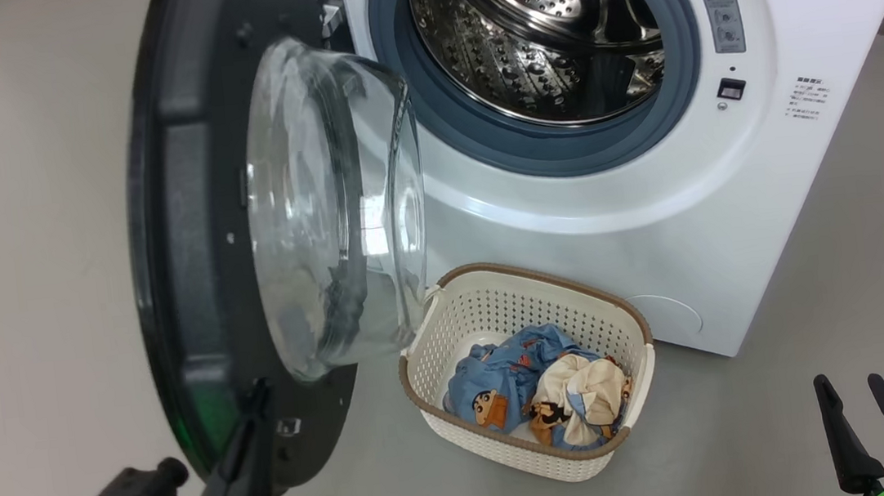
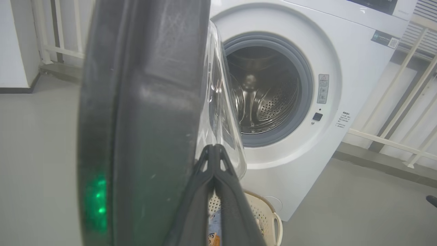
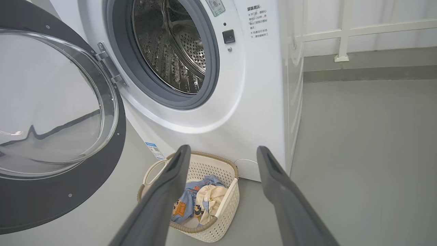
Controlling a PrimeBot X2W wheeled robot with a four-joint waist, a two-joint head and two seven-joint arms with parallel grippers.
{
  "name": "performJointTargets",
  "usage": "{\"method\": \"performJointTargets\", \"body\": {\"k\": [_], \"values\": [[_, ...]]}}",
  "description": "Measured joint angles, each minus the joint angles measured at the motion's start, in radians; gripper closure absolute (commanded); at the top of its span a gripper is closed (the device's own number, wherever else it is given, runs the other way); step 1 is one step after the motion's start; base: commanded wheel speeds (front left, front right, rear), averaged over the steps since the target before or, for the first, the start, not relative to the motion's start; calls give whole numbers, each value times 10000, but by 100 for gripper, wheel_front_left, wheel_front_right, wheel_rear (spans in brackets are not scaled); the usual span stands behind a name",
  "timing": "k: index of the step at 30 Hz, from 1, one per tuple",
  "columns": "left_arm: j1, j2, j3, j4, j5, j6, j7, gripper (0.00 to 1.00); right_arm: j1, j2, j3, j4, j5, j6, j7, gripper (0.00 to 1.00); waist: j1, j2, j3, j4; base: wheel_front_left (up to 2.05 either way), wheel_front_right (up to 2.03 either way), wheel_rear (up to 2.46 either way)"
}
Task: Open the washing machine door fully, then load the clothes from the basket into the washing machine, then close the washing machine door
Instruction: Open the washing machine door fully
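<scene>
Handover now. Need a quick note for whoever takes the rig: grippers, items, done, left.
Left gripper: shut, tips at the lower inner face of the washing machine door; contact unclear.
Right gripper: open, empty.
Door stands partly open. Basket is on the floor before the washing machine, both clothes in it; drum empty.
Done: door partly opened.
Left: open the door fully, load both garments, close the door.

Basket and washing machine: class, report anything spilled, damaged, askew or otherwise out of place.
Nothing stands out. The clothes lie inside the basket, none on the floor. The basket stands upright before the washing machine, and the washing machine door hangs open, unbroken.
</scene>
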Motion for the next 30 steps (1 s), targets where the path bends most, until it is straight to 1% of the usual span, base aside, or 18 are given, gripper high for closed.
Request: {"method": "performJointTargets", "body": {"k": [7,15,23,30], "values": [[-181,221,583,186,-29,205,-6,100,0,-25,-2,-21,-21,0,0,0,0,0,153,76,0,0,0],[-746,389,1421,848,-75,408,-12,100,-4,-144,-6,-69,-25,0,0,0,0,0,351,50,0,0,0],[-1591,487,2389,1921,134,362,-17,100,-74,-286,-6,-104,-102,0,0,0,0,0,695,26,0,0,0],[-2403,558,3321,2888,642,265,-17,100,-112,-403,19,-130,-128,0,0,0,0,0,992,-4,0,0,0]]}}
